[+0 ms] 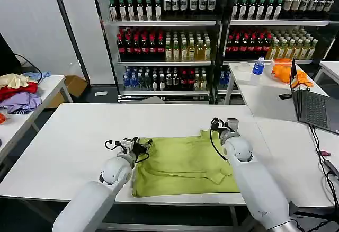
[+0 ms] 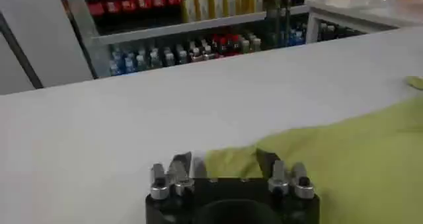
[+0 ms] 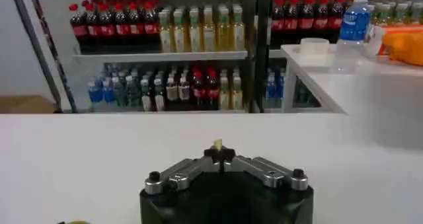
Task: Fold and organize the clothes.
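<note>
The head camera looks down from high up. Both wrist cameras sit low, facing the drink shelves (image 1: 164, 36).

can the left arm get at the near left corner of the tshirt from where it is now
Probably yes. The left gripper sits open at the T-shirt's far left corner, and that left edge runs straight back along bare table toward the robot, with nothing lying between. The right gripper is pinched shut on the far right corner.

Yellow-green T-shirt (image 1: 180, 163) on white table (image 1: 69, 136), left gripper (image 1: 143, 147) and right gripper (image 1: 217, 125) at its far corners
</note>
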Robot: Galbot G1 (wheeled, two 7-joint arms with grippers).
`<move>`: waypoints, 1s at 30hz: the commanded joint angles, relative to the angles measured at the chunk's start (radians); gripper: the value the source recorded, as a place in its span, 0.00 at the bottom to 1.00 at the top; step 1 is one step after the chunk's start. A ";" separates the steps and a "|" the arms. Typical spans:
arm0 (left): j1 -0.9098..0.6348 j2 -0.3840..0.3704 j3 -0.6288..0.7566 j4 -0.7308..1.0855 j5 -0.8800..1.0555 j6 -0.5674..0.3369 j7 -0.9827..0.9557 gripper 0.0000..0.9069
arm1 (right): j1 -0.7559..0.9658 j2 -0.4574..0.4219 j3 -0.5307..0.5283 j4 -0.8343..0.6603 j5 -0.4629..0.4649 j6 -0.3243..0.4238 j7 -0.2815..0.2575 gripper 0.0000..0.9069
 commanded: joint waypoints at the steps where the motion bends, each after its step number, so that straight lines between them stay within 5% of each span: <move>1: 0.000 0.011 0.005 0.003 -0.034 0.011 0.010 0.02 | 0.008 0.002 -0.001 -0.004 -0.003 0.002 0.001 0.00; 14: 0.036 0.059 -0.049 -0.099 -0.142 -0.054 0.028 0.02 | -0.026 -0.009 0.013 0.044 0.005 0.004 0.001 0.00; 30: 0.240 0.143 -0.120 -0.403 -0.164 -0.066 0.038 0.02 | -0.207 -0.096 0.079 0.389 0.027 -0.027 0.013 0.00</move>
